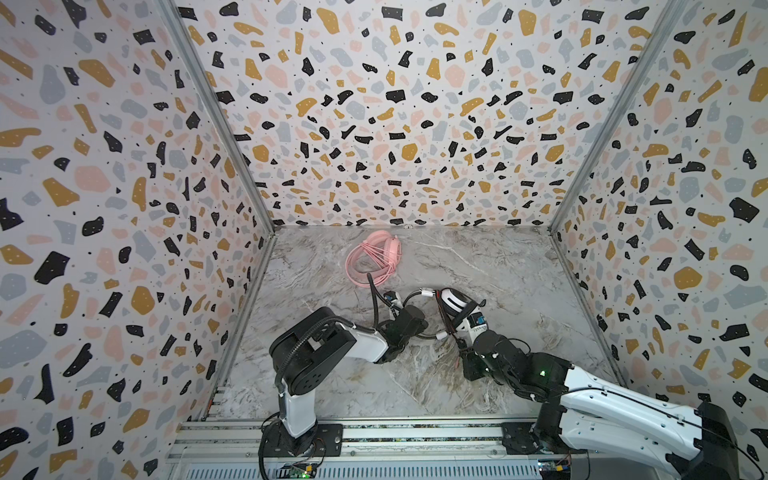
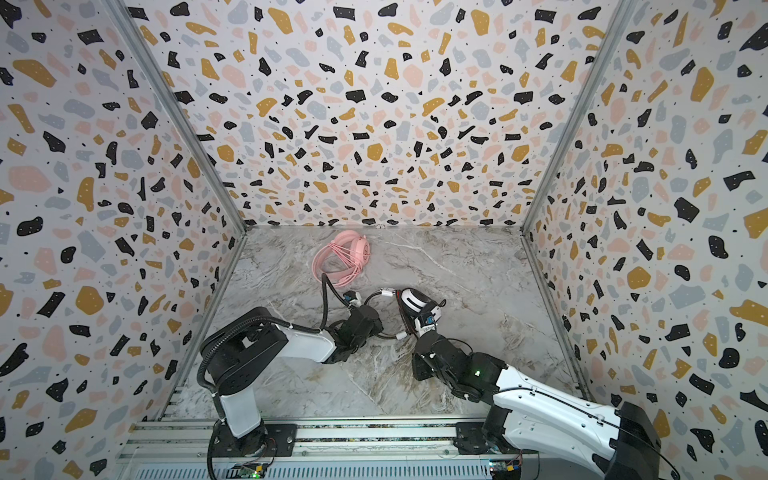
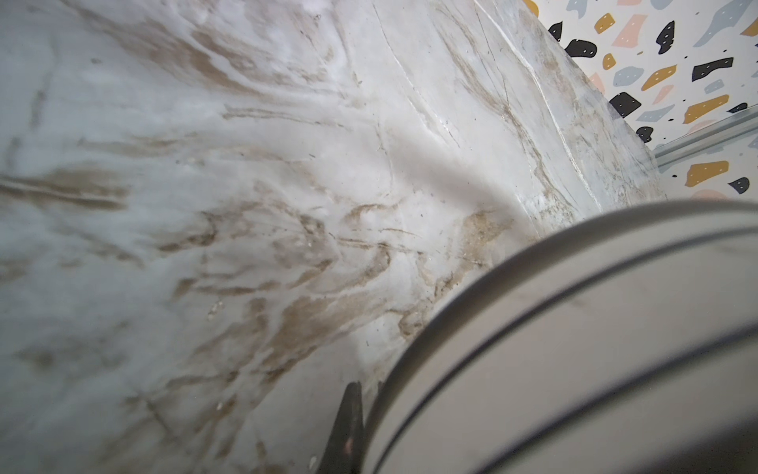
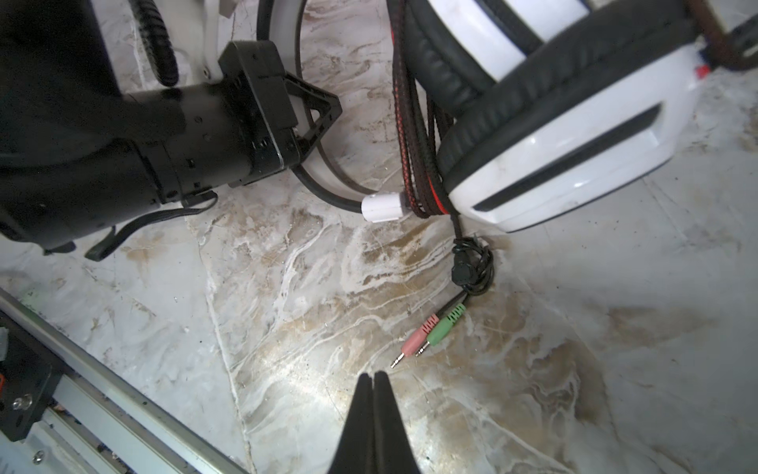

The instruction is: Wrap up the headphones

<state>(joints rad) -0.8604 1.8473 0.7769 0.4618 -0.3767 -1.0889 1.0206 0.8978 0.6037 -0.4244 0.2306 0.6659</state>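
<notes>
Right wrist view: right claw (image 4: 373, 379) closed, empty, over the veined marble table (image 4: 287, 307), near pink and green plugs (image 4: 430, 332). Left claw (image 4: 318, 119) is closed on the band (image 3: 574, 349) of the glossy white headset (image 4: 574, 135) mid-table, its tips hidden. Pink headset (image 1: 382, 247) lies far back, small.

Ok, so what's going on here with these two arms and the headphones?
Two arms are working on the white-and-black headset mid-table. The left gripper looks clamped on its headband; the right gripper is shut and empty, poised short of its pink and green plugs, which lie loose on the table. The pink headset sits at the back, its cable already wound around it.
</notes>
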